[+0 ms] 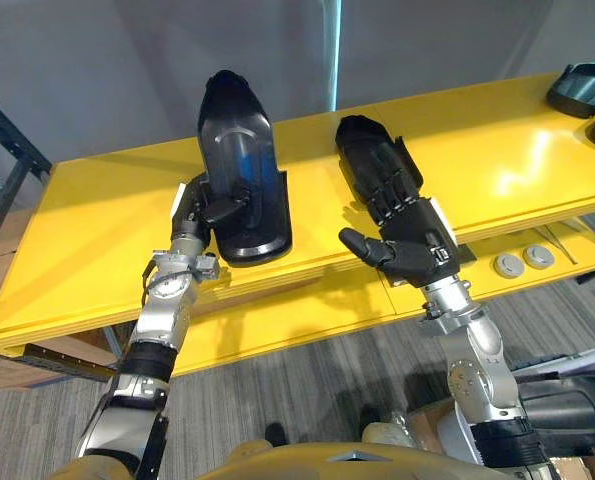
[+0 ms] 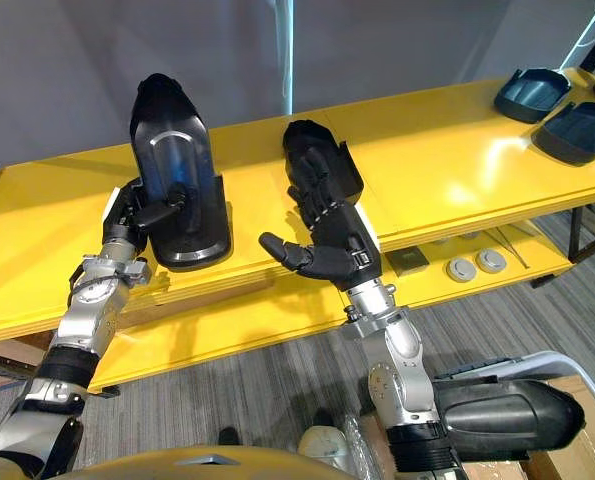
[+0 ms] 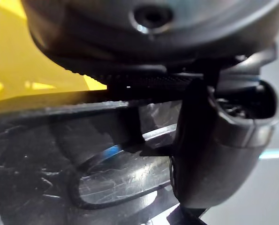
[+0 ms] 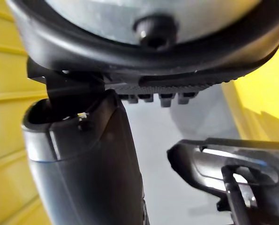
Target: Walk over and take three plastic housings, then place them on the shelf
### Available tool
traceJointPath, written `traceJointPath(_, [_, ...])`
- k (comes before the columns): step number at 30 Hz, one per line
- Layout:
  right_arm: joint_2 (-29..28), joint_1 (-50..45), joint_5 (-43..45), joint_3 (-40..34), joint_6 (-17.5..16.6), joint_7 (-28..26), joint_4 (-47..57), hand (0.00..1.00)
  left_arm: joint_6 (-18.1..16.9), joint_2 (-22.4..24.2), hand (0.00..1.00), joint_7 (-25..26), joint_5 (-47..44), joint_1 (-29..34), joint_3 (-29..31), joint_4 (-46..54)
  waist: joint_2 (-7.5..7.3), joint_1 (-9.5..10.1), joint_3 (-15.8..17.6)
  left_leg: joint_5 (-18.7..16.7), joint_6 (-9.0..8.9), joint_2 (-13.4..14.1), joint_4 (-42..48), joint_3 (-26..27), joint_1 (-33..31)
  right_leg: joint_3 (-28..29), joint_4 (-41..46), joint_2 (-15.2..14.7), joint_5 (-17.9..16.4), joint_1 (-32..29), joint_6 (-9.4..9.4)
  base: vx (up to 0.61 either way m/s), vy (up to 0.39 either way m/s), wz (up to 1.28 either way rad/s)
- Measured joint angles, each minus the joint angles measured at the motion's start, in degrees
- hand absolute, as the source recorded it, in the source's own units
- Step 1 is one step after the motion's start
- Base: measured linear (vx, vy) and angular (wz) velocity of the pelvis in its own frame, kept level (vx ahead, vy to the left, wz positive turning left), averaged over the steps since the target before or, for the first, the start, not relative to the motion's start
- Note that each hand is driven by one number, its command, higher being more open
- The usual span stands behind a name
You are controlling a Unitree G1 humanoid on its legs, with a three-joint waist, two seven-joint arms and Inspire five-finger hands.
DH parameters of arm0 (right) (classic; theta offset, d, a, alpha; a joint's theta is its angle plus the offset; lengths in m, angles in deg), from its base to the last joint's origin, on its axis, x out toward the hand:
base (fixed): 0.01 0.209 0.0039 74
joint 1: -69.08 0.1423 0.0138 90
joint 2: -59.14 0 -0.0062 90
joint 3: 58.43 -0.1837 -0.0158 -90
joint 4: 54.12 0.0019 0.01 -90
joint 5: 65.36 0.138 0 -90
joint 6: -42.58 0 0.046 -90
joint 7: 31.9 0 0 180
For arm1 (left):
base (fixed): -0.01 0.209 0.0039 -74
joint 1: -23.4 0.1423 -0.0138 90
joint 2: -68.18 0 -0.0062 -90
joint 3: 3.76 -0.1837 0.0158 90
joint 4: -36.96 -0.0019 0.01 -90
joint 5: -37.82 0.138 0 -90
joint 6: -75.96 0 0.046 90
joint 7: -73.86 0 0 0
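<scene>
Yellow shelf (image 1: pixel 97 200), glossy black tapered housing (image 1: pixel 242 150), left hand (image 1: pixel 212 210) gripping

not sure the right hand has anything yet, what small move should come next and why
Probably draw the right hand back from the right housing beneath it: its fingers lie straight along the top and its thumb sticks out sideways, so nothing is gripped. The left hand already has its thumb curled on the left housing on the yellow shelf.

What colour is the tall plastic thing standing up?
Glossy black. The plastic housing shows best in the right eye view.
</scene>
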Motion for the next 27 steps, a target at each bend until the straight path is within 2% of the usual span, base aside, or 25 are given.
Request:
traceJointPath(5, [2.1,0.1,1.9,1.5,3.9,-1.1,0.0,1.00,1.4,0.0,0.00,0.7,-4.2,-3.7,-0.1,-4.4,-0.02,-1.16,0.0,0.0,0.01,0.0,0.5,0.2,-1.5,0.4,0.2,0.0,0.1,-1.6,0.01,-0.01,0.003,-0.02])
traceJointPath(10, [2.4,0.8,1.9,4.9,5.3,-1.6,0.0,1.00,2.8,0.0,0.00,1.1,-5.9,-7.5,-0.2,-9.0,-0.32,-1.26,0.9,-0.2,-0.13,0.2,1.4,0.7,-2.0,1.3,2.8,0.1,-0.5,-3.3,-0.68,-0.02,0.000,-0.07])
traceJointPath(11, [2.4,1.3,1.9,5.5,5.5,-1.6,0.1,1.00,2.8,0.0,1.00,1.5,-6.1,-8.4,-0.2,-9.6,-0.51,-1.32,1.8,-0.5,-0.11,0.2,2.1,0.7,-2.2,1.6,3.6,0.0,-1.0,-3.6,-0.59,-0.09,-0.012,-0.09])
traceJointPath(16, [2.5,2.6,1.6,6.2,6.2,-1.3,0.1,1.00,3.0,0.0,1.00,3.0,-6.9,-10.2,-0.1,-11.3,-0.28,-1.97,4.7,-1.5,0.05,0.3,5.3,0.9,-4.5,2.1,6.6,-0.4,-1.4,-6.0,-0.60,-0.09,0.001,-0.02])
traceJointPath(21, [3.3,2.5,1.7,6.7,6.2,-0.9,1.1,1.00,3.0,-0.2,1.00,4.7,-3.7,-10.3,0.1,-12.3,0.21,-2.69,5.0,-2.3,0.05,0.7,7.1,1.4,-4.6,2.7,8.3,-0.5,-2.0,-6.3,-0.67,-0.03,0.001,-0.05])
traceJointPath(24, [3.8,2.4,1.8,7.4,6.2,-0.6,3.2,1.00,4.1,-0.9,1.00,5.9,-2.7,-10.4,0.1,-12.5,1.16,-2.98,5.6,-2.9,-0.31,0.9,7.7,2.0,-4.0,3.3,9.1,-0.4,-2.2,-6.3,-0.69,-0.03,0.004,-0.14])
traceJointPath(27, [3.8,1.6,3.9,7.3,6.2,-0.5,3.2,1.00,5.2,-1.0,1.00,6.8,-1.0,-10.5,0.3,-12.9,1.48,-3.04,5.7,-3.1,-0.50,0.9,7.7,2.1,-3.6,3.4,9.8,-0.4,-2.8,-6.2,-0.69,-0.03,-0.013,-0.04])
